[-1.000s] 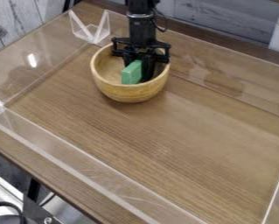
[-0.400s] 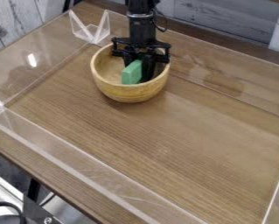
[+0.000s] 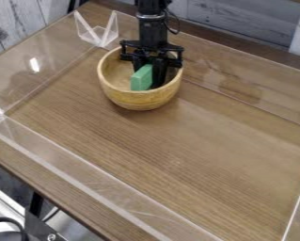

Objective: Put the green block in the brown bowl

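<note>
The brown bowl point(image 3: 117, 94) sits on the wooden table toward the back, left of centre. Inside it the green block point(image 3: 143, 77) stands tilted, its lower end down in the bowl. My black gripper point(image 3: 152, 62) reaches down from above over the bowl's far side, its fingers closed around the block's upper end. The top of the block is partly hidden by the fingers.
A clear acrylic wall point(image 3: 39, 155) rings the wooden tabletop point(image 3: 178, 160), with a raised corner piece point(image 3: 96, 30) behind the bowl. The table's front left edge drops off to dark frame legs.
</note>
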`<action>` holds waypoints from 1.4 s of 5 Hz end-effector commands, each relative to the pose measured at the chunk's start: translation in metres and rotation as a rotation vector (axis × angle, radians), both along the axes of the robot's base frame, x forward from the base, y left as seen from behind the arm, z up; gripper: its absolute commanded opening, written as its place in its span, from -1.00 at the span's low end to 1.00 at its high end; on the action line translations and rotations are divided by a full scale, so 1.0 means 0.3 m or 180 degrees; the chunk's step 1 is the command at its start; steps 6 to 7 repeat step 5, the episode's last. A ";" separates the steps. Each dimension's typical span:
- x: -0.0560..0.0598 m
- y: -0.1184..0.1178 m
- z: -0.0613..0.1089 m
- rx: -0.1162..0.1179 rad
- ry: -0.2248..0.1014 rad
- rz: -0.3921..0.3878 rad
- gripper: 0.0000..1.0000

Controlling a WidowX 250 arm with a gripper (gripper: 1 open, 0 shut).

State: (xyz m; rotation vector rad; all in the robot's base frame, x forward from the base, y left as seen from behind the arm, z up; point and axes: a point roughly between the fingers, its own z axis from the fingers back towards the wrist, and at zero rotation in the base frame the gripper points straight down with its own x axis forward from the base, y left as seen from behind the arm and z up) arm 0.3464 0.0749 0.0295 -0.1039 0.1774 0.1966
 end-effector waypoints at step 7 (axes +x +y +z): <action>0.014 0.025 0.007 0.0051 -0.0017 0.0119 -1.00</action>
